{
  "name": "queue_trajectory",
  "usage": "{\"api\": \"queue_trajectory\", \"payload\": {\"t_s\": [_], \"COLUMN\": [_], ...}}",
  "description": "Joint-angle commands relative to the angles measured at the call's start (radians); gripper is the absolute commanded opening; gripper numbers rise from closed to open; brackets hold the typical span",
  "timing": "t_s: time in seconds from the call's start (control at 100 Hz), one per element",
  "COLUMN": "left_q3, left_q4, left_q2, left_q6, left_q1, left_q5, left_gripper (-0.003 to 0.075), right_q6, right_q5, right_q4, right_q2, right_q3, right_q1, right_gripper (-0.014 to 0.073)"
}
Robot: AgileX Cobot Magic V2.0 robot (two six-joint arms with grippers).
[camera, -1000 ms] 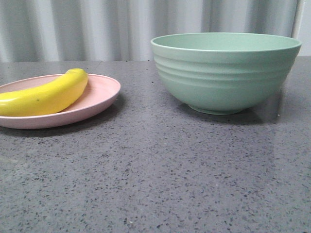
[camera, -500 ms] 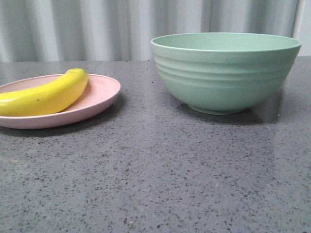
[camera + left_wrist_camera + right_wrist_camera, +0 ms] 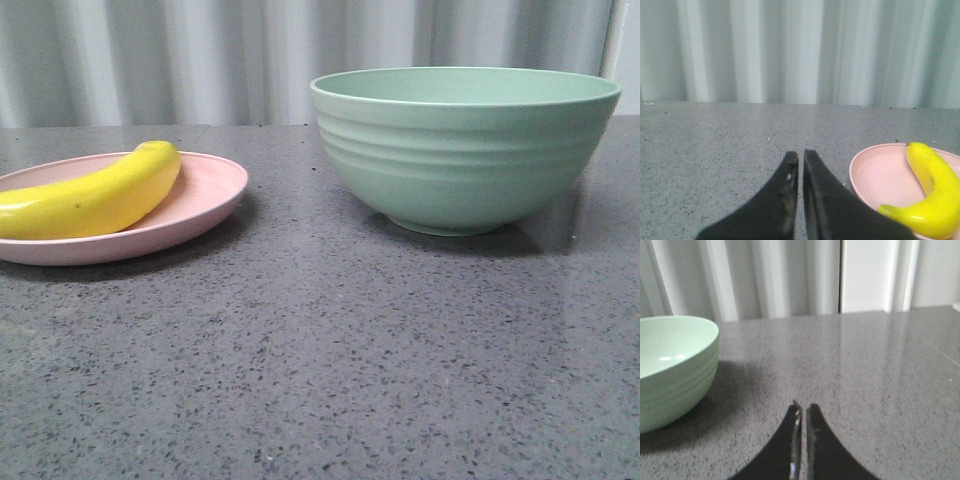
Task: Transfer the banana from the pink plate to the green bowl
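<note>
The yellow banana (image 3: 95, 197) lies on the pink plate (image 3: 205, 195) at the left of the front view. The green bowl (image 3: 465, 150) stands upright at the right, apart from the plate. No gripper shows in the front view. In the left wrist view my left gripper (image 3: 800, 156) is shut and empty, low over the table, beside the pink plate (image 3: 880, 172) that holds the banana (image 3: 930, 192). In the right wrist view my right gripper (image 3: 804, 408) is shut and empty, beside the green bowl (image 3: 670, 365).
The grey speckled table (image 3: 330, 350) runs from the front edge to a pale ribbed wall (image 3: 250, 55) close behind the plate and bowl. A gap of bare table separates plate and bowl.
</note>
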Motion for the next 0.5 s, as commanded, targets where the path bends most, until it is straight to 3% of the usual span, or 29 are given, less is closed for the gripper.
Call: {"api": "queue_trajectory", "payload": {"t_s": [0.0, 0.19, 0.34, 0.41, 0.49], "left_q3": [-0.081, -0.137, -0.146, -0.146, -0.144], "left_q4": [-0.003, -0.003, -0.003, -0.003, -0.003], "left_q2": [0.074, 0.187, 0.242, 0.249, 0.249], "left_q6": [-0.007, -0.007, -0.007, -0.007, -0.007], "left_q1": [0.002, 0.002, 0.002, 0.002, 0.002], "left_q5": [-0.062, -0.062, -0.074, -0.096, -0.154], "left_gripper": [-0.0019, -0.0018, 0.0000, 0.0089, 0.0246], "right_q6": [-0.001, -0.001, -0.001, -0.001, -0.001], "right_q5": [0.008, 0.148, 0.110, 0.108, 0.108], "right_q4": [0.002, 0.077, 0.131, 0.131, 0.131], "right_q2": [0.083, 0.234, 0.287, 0.290, 0.290], "right_q3": [-0.081, -0.204, -0.227, -0.227, -0.227], "right_q1": [0.000, 0.000, 0.000, 0.000, 0.000], "right_gripper": [-0.0064, -0.0061, -0.0062, -0.0062, -0.0062]}}
